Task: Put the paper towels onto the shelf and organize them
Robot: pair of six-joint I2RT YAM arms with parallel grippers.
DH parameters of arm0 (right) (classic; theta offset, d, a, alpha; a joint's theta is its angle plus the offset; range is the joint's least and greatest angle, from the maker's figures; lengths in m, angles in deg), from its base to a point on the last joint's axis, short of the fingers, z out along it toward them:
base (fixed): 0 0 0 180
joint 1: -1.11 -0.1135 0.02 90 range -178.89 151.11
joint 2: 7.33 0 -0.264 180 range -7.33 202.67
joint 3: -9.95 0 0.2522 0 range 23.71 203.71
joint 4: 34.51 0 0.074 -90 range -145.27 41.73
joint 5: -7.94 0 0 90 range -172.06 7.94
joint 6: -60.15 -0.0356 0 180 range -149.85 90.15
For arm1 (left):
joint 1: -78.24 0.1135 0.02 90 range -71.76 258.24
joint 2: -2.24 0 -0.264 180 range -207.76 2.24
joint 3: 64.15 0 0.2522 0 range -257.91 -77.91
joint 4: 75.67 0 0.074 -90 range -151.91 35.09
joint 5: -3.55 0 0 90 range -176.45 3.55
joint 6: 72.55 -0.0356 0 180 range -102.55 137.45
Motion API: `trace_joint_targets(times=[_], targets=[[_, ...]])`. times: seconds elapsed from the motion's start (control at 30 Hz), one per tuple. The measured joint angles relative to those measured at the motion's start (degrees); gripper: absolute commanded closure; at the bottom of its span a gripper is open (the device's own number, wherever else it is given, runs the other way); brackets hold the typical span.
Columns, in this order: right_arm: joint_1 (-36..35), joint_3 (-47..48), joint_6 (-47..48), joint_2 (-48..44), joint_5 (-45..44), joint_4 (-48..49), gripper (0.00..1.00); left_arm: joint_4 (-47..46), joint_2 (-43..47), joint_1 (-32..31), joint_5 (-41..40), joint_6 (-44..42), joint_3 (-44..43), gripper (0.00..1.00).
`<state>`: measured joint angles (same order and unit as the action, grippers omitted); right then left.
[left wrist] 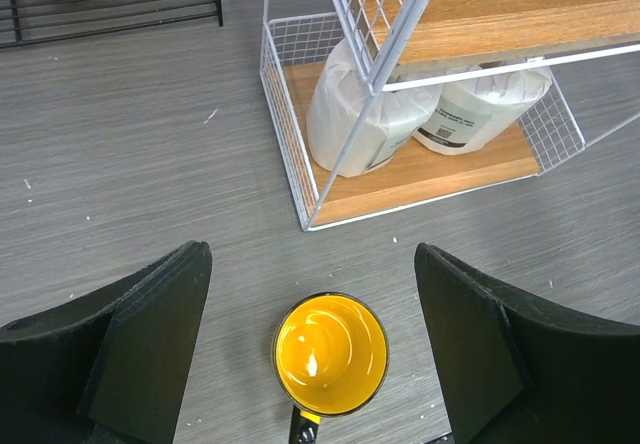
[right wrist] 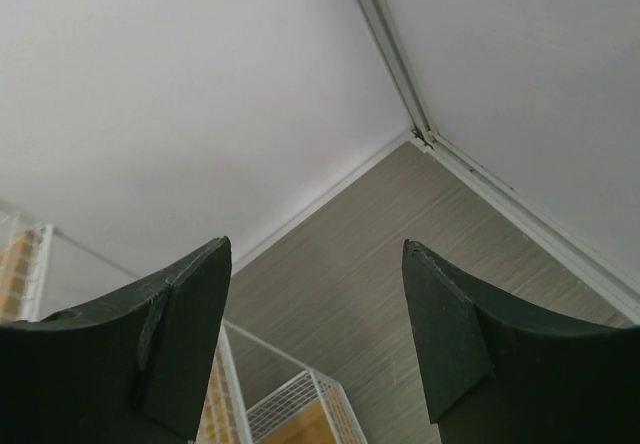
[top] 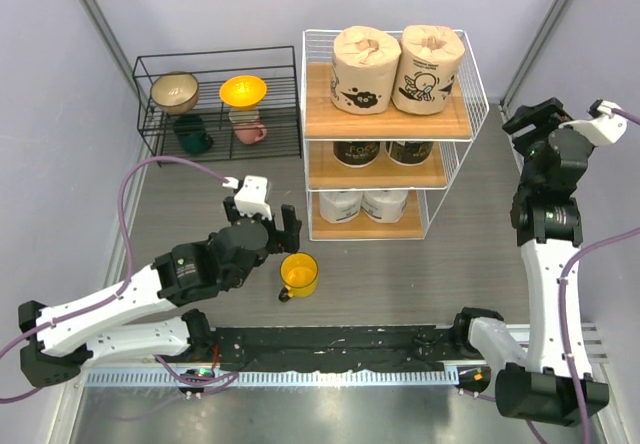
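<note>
All 6 paper towels [top: 398, 56] sit on the shelf [top: 452, 114] at the upper centre of the top view. 2 tan rolls [top: 366, 56] stand side by side on the top board, 2 dark-wrapped rolls [top: 357, 151] are on the middle board, and 2 white rolls [top: 341, 204] are on the bottom board. Left of centre, the left tool [left wrist: 310, 256] is released, its fingers spread wide, with the yellow mug [left wrist: 330, 354] on the desk [top: 180, 204] showing between them, apart from both. At the upper right, the right tool [right wrist: 315, 252] is released too, grasping nothing.
</note>
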<state>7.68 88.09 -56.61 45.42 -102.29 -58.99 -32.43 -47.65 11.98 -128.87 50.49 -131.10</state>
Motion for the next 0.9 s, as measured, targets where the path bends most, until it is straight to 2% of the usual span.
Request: trace_joint_targets(times=[0.17, 0.4, 0.9], targets=[[6.5, -0.7, -1.0, 4.3, 12.6, 0.5, 0.24, 0.2, 1.0, 0.0, 0.0, 0.0, 0.7, 0.11], [6.7, -4.4, -0.6, 6.5, 30.3, 4.2, 0.23, 0.4, 1.7, 0.0, -0.3, 0.0, 1.4, 0.11], [7.8, -4.8, 1.3, 11.7, 49.9, 9.8, 0.23, 0.7, 2.3, 0.0, -0.6, -0.2, 2.1, 0.11]])
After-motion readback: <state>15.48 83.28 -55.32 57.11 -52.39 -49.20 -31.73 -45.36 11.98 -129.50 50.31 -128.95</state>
